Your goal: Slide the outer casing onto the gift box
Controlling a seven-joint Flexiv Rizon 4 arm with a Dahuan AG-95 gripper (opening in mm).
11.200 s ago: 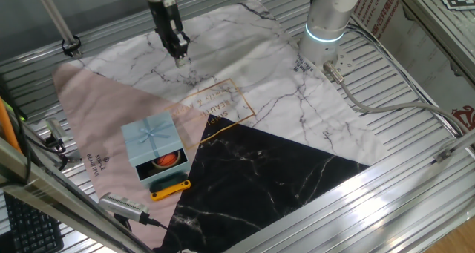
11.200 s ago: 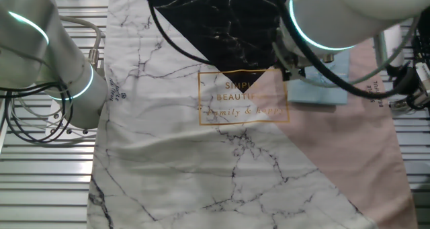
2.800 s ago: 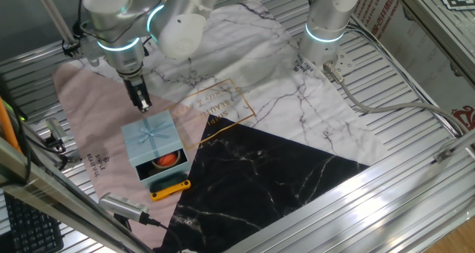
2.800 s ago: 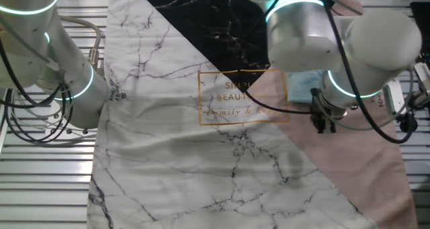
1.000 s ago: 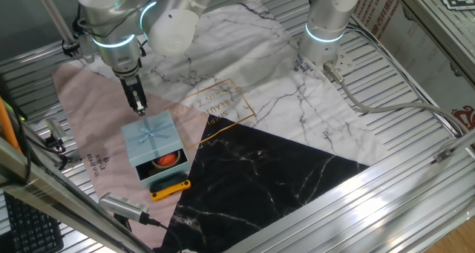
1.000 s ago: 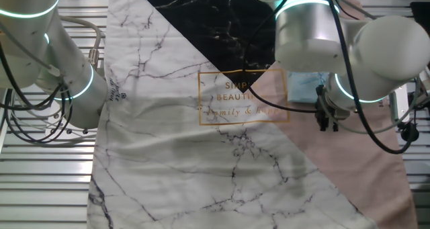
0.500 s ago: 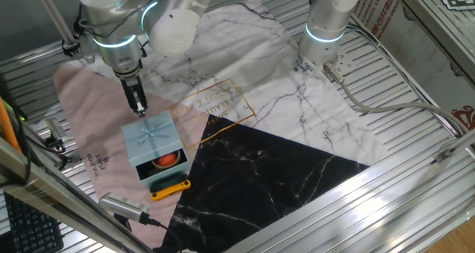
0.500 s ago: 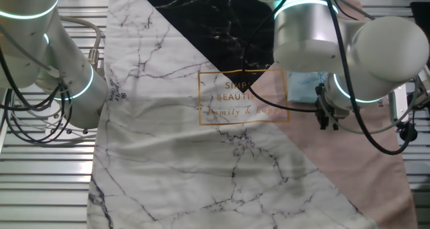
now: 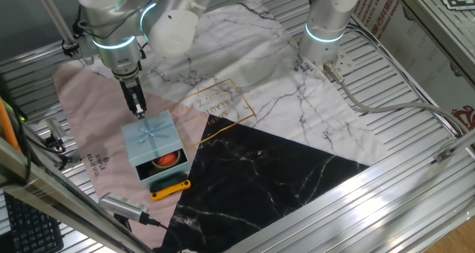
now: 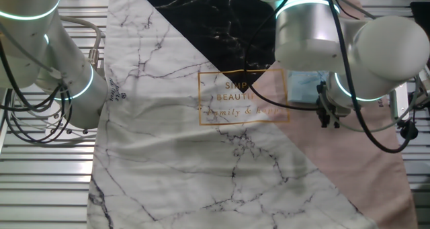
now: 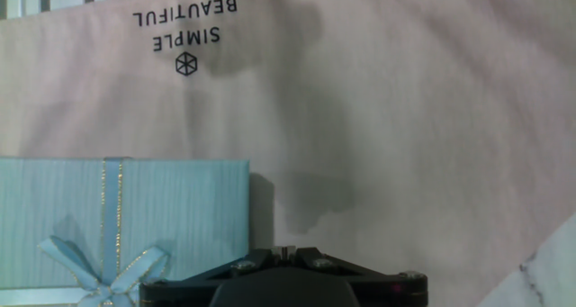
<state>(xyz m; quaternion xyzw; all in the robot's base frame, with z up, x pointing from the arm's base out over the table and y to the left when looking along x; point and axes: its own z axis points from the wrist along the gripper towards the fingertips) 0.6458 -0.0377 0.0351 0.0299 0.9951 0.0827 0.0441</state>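
Looking down the arm, I saw my gripper (image 9: 139, 110) with its fingers drawn together on nothing, tips just above the far edge of the outer casing (image 9: 151, 140); whether they touched it I could not tell. My arm (image 9: 119, 30) came in from above, wrist pointing steeply downward. The casing sat on the pink part of the cloth (image 9: 82, 123), bow (image 11: 103, 271) on top, with the gift box (image 9: 166, 166) protruding from its near side beside a yellow-and-black bar (image 9: 171, 188).
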